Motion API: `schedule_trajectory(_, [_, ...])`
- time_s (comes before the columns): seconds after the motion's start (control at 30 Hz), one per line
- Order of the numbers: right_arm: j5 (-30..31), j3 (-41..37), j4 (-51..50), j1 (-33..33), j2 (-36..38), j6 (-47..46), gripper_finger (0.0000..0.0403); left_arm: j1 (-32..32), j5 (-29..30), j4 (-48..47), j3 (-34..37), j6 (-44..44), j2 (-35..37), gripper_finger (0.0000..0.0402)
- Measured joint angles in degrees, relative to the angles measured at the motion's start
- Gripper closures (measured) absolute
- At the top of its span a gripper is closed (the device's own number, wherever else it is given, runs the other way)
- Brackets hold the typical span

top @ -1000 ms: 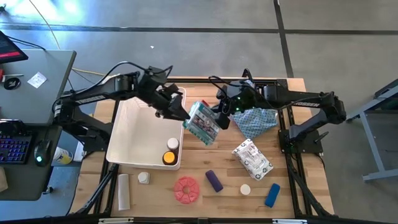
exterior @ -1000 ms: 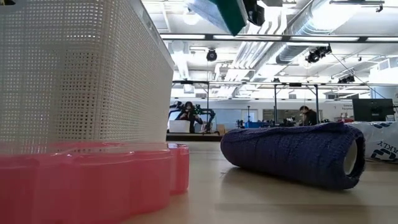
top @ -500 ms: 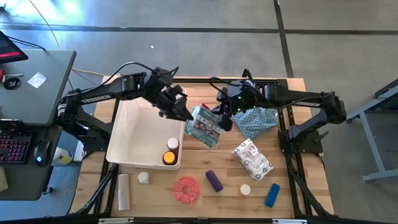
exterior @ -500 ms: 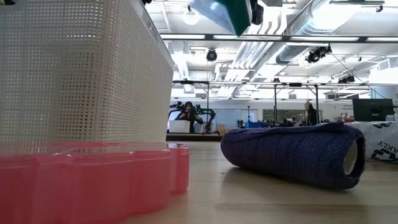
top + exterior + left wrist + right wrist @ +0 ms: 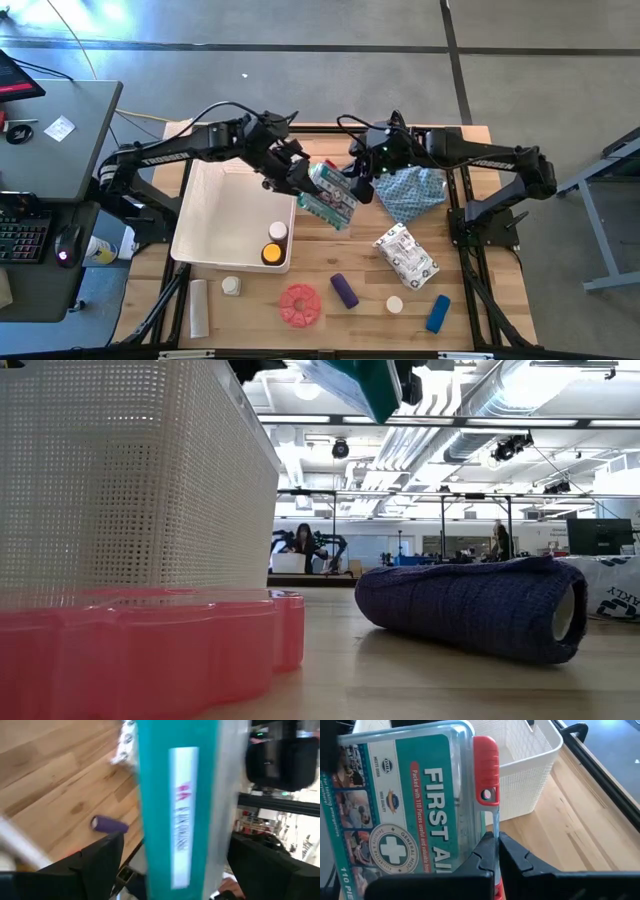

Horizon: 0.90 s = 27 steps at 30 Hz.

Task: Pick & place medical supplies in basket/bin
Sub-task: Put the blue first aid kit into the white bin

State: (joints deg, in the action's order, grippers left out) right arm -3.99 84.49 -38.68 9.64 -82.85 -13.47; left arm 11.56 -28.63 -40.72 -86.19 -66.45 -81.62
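A teal and clear first aid kit (image 5: 330,193) with a red latch (image 5: 486,775) hangs in the air just right of the white basket (image 5: 235,215). My right gripper (image 5: 356,187) is shut on it from the right. My left gripper (image 5: 303,180) is open at the kit's left side. In the left wrist view its two fingers (image 5: 100,862) stand on either side of the kit's narrow teal edge (image 5: 177,805). In the low view only the kit's lower corner (image 5: 355,382) shows, high above the table. My right gripper pinches the kit's thin clear rim (image 5: 495,827) just below the red latch, between its two shut fingers (image 5: 485,855). The fingers come from the table's right, slanting down. The kit is lifted clear and tilted. My left gripper: I cannot tell whether its fingers touch the kit.
An amber yellow-capped bottle (image 5: 271,254) and a white-capped jar (image 5: 278,231) lie in the basket. On the table are a blue patterned cloth (image 5: 412,192), a white packet (image 5: 405,255), a purple cylinder (image 5: 344,291), a red disc (image 5: 300,305), a blue cylinder (image 5: 437,313) and small white jars.
My left gripper has moved from over the basket's far right corner toward the table's right, up to the kit, so that its fingers now flank the kit's left edge. The kit stays in the air in my right gripper's hold.
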Motion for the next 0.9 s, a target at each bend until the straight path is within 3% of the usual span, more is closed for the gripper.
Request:
schedule_trajectory(0.2, [-0.36, 0.00, 0.04, 0.16, 0.00, -0.09, 0.0402, 0.06, 0.95, 4.63, -0.09, 2.56, -0.87, 0.0063])
schedule_trajectory(0.43, [0.43, 0.00, -0.11, 0.14, 0.00, -0.11, 0.0402, 0.06, 2.62, 3.63, -0.02, 3.43, -1.27, 0.0168])
schedule_trajectory(0.67, [2.30, 0.00, -0.02, 0.10, 0.02, -0.11, 0.0391, 0.12, 2.94, 3.09, -0.02, 6.21, -1.27, 0.0171])
schedule_trajectory(0.9, [1.98, 0.01, 0.53, 0.10, 0.02, -0.15, 0.0325, 1.45, 1.15, 0.11, -0.02, 10.88, 0.23, 0.0171])
